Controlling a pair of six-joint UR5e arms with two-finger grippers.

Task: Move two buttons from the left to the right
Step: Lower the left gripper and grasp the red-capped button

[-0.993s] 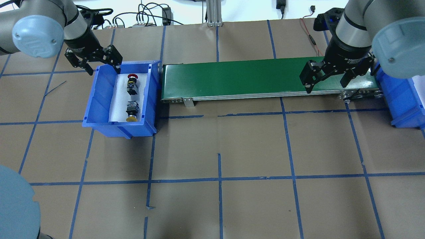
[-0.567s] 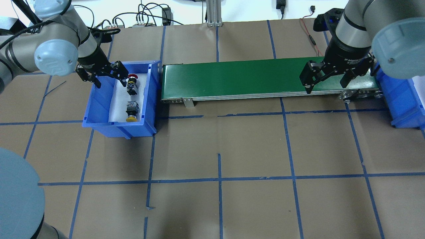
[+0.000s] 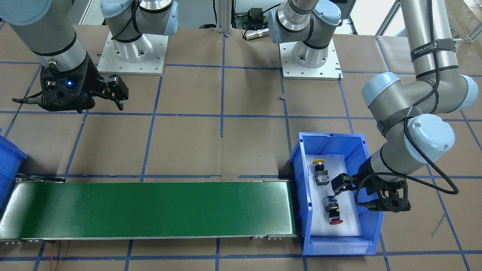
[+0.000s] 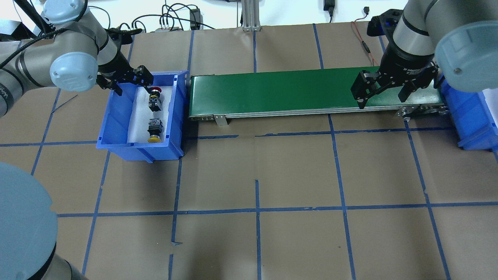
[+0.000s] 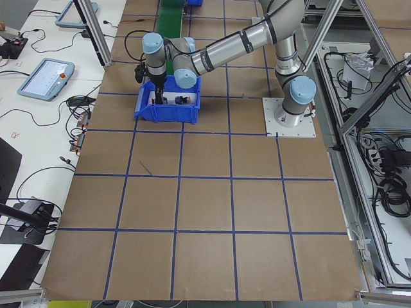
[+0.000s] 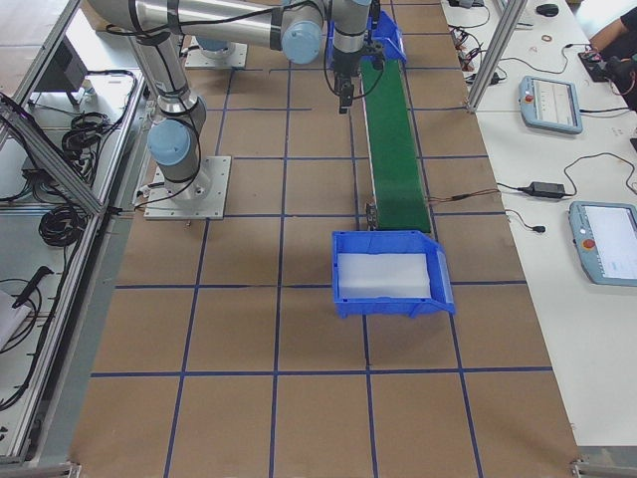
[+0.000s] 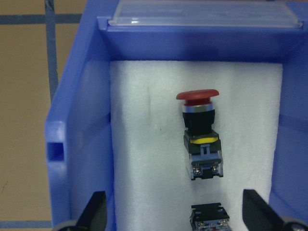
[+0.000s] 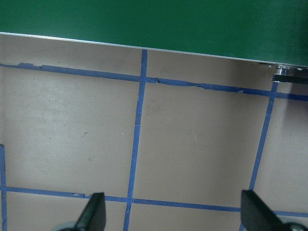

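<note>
- Spotted the red button (image 4: 155, 97) and yellow button (image 4: 155, 130) lying in the blue bin (image 4: 116, 118) at the left end of the bench (image 4: 295, 175), red one farther back.
- Found the left tool (image 4: 133, 86) spread wide just above the red one, holding nothing.
- Best to centre on the black collar (image 7: 198, 120), drop straight, mind the bin wall.
- Versus a second ago: came down over the bin's corner. Same spot for the right tool (image 4: 382, 97), open and empty by the green belt (image 4: 291, 91).

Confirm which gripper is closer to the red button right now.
Left. The left gripper hangs open over the blue bin, right beside the red button. The right gripper sits open at the opposite end of the conveyor, far from it.
</note>
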